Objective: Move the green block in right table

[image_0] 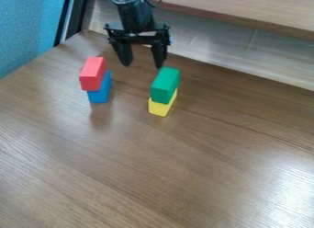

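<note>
The claw (142, 65) hangs wide open, holding nothing, the green block (164, 85) near one tip atop a yellow block (160, 107), a red block (92, 74) beyond its other side.

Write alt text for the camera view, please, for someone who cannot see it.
A green block sits on a yellow block on a wooden table; to their left in the view, a red block sits on a blue block. Near the view's top hangs the open, empty end effector of a black robot arm.
</note>
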Robot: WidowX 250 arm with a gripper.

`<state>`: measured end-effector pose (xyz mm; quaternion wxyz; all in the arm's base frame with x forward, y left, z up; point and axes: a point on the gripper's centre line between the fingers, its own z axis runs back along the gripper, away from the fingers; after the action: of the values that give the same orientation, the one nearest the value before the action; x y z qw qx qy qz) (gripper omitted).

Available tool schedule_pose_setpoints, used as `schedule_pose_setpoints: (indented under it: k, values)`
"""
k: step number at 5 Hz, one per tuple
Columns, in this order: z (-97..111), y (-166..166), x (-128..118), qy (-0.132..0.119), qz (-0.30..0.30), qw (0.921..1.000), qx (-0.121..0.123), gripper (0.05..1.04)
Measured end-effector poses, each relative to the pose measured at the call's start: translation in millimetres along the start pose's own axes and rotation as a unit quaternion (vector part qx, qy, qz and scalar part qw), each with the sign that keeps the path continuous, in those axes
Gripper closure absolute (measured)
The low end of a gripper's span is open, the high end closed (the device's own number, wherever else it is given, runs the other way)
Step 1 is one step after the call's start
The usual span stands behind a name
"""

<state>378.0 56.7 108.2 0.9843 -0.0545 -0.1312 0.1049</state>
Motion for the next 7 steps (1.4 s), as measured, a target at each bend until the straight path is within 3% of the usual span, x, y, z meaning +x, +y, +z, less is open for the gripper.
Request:
schedule_pose_setpoints:
  k: [2, 3, 6, 7]
  values:
    - [-15, -22, -4, 0.014, -0.015, 0.9998, -0.004, 0.083]
    - [-17, -25, -3, 0.011, -0.018, 0.9998, 0.001, 0.083]
    - [-43, -21, -13, 0.046, -0.007, 0.9985, 0.031, 0.114]
    - [-45, -22, -14, 0.039, -0.006, 0.9986, 0.035, 0.392]
